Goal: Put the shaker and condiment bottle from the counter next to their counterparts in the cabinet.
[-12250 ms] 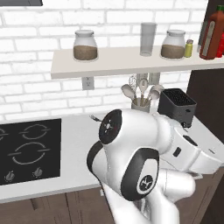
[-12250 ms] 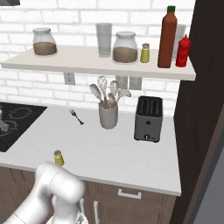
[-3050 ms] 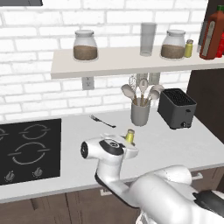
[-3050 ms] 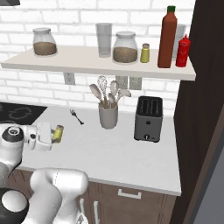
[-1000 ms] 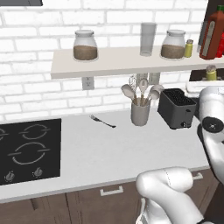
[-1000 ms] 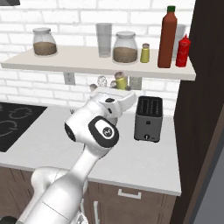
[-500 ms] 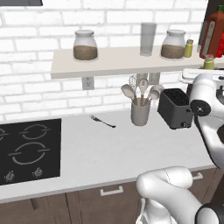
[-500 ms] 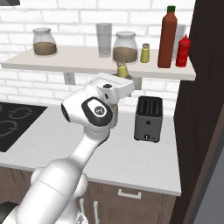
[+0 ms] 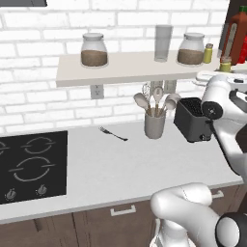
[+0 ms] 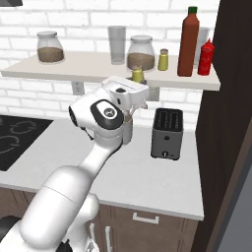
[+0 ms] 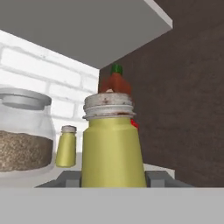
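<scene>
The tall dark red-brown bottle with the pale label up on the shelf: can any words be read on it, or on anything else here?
No text can be read.
Tall dark red-brown bottle: its long pale label shows no legible letters.
Black hob: ring markings and two small knobs, no numbers or words.
Dark grey toaster: a small knob, no brand.
Small yellow-green shaker held in the gripper: plain, no label.

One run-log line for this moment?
gripper: shut on shaker | position: at shelf edge | twin shaker: on shelf | phase: placing
</scene>
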Controlling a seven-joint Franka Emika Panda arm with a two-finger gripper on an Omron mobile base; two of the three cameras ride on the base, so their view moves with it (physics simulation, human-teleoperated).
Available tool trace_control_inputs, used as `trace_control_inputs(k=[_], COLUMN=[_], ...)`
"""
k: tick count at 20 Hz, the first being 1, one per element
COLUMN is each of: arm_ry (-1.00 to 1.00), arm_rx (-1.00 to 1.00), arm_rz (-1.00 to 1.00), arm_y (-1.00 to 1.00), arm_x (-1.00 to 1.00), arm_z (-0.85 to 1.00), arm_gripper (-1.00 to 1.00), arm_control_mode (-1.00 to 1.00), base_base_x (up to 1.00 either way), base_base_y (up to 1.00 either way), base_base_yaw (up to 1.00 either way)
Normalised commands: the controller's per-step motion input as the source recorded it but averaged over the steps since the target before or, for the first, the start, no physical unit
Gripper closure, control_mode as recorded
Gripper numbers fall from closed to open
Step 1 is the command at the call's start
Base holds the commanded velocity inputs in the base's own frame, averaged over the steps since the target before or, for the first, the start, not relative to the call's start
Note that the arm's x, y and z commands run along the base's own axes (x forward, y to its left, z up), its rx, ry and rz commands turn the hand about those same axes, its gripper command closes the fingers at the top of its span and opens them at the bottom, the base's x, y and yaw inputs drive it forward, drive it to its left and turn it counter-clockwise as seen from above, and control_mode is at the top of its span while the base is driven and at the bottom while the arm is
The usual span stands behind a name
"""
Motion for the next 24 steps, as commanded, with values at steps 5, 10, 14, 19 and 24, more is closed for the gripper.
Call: trace_control_inputs(k=[5, 10, 14, 19, 24], arm_ry=[-0.02, 0.01, 0.02, 0.01, 0.02], arm_rx=[0.04, 0.04, 0.01, 0.04, 0.0], arm_rz=[0.0, -0.01, -0.01, 0.0, -0.01], arm_y=[0.0, -0.04, -0.03, 0.02, 0.0], arm_x=[0.1, 0.03, 0.01, 0.28, 0.3], arm_z=[0.32, 0.04, 0.07, -0.01, 0.0], arm_gripper=[1.0, 1.0, 1.0, 1.0, 1.0], arm_control_mode=[-1.0, -1.0, -1.0, -1.0, -1.0], base_base_x=[0.0, 0.0, 0.0, 0.0, 0.0], base_base_y=[0.0, 0.0, 0.0, 0.0, 0.0], base_base_yaw=[0.0, 0.0, 0.0, 0.0, 0.0])
